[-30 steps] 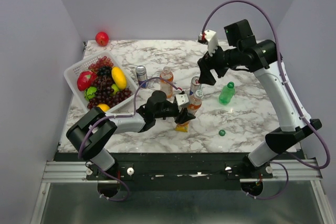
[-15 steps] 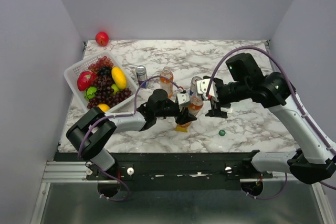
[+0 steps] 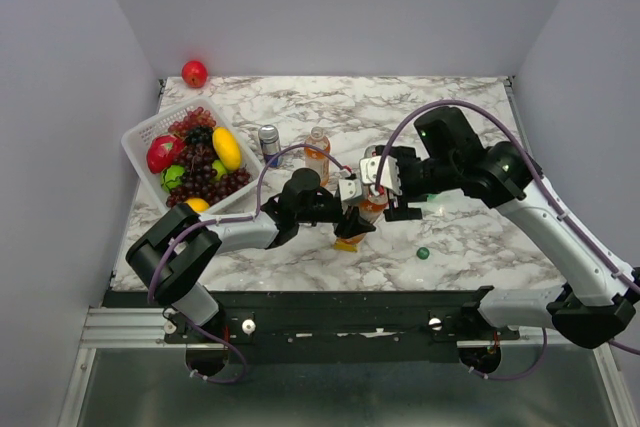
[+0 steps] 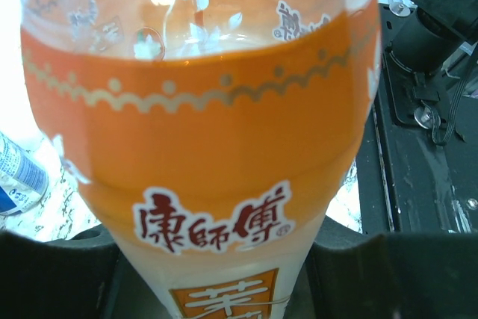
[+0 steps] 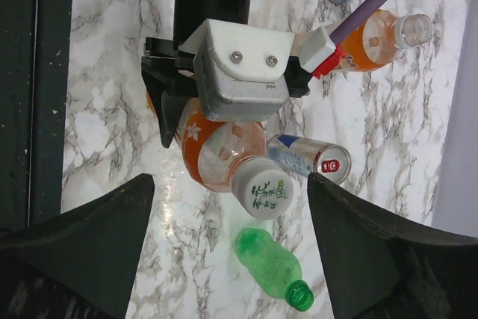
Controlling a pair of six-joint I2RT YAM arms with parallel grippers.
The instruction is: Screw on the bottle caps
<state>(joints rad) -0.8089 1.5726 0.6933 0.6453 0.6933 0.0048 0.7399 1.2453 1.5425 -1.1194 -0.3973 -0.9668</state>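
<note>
At the centre of the right wrist view, a white cap [image 5: 260,192] sits on the orange bottle [image 5: 216,151]. The left hand [image 3: 350,219] clamps the bottle low, likely steadying it. The right hand [image 5: 230,181] straddles the cap, fingers apart, seemingly ready to twist.

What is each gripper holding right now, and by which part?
Left gripper grips the clear plastic orange-drink bottle by its labelled body; right gripper is open and empty.

1 orange bottle [image 5: 220,155] upright, white cap [image 5: 259,190] on top; 2nd orange bottle [image 3: 317,154] uncapped, green bottle [image 5: 267,258] capped; green cap [image 3: 423,253] lying apart.
</note>
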